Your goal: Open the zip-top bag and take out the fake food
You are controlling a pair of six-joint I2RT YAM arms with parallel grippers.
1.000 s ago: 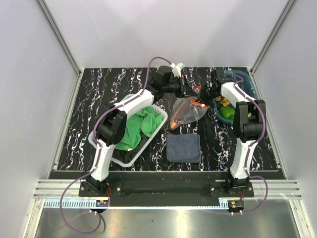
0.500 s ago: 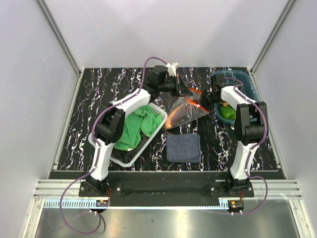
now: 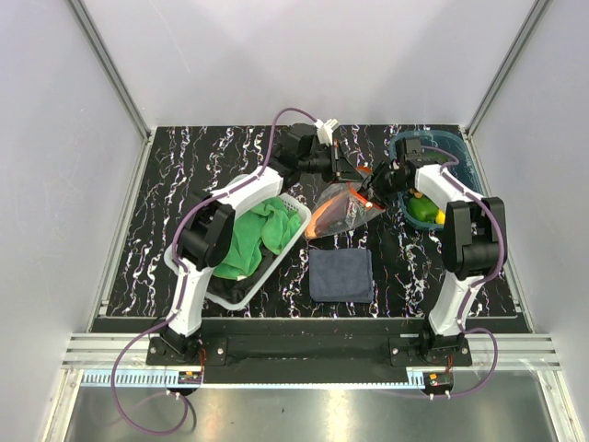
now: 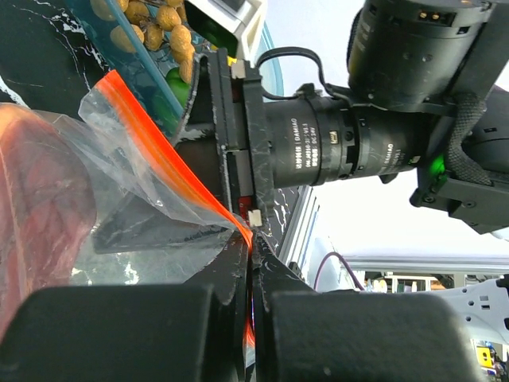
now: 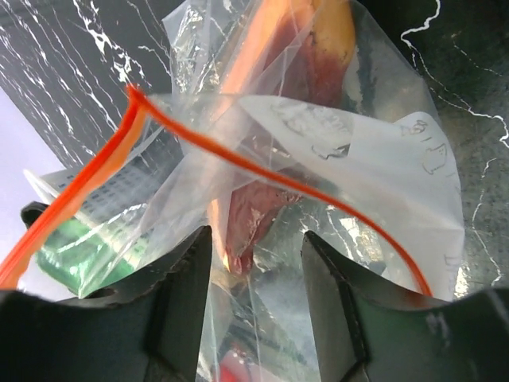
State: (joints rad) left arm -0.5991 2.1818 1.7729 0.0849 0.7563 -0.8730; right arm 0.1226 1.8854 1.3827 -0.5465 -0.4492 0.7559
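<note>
The clear zip-top bag (image 3: pixel 339 212) hangs open between both grippers above the table, its orange-red zip strip (image 5: pixel 71 215) spread apart. My left gripper (image 3: pixel 348 173) is shut on the strip's corner (image 4: pixel 248 235). My right gripper (image 3: pixel 373 189) is open at the bag's mouth, and its fingers (image 5: pixel 183 294) straddle loose plastic (image 5: pixel 262 318). Orange and dark red toy pieces (image 5: pixel 262 183) lie inside the bag. A green piece (image 3: pixel 421 209) and a yellow piece (image 3: pixel 440 217) lie in the blue tray. Brown balls (image 4: pixel 151 20) show in the left wrist view.
The translucent blue tray (image 3: pixel 456 152) stands at the back right, right behind the right gripper. A white basket (image 3: pixel 241 302) with a green cloth (image 3: pixel 258 235) stands on the left. A dark blue cloth (image 3: pixel 340 274) lies flat in front of the bag.
My right gripper has moved only a little at the bag's mouth. The bag has bunched and shifted a little left. My left gripper keeps its hold on the zip strip.
</note>
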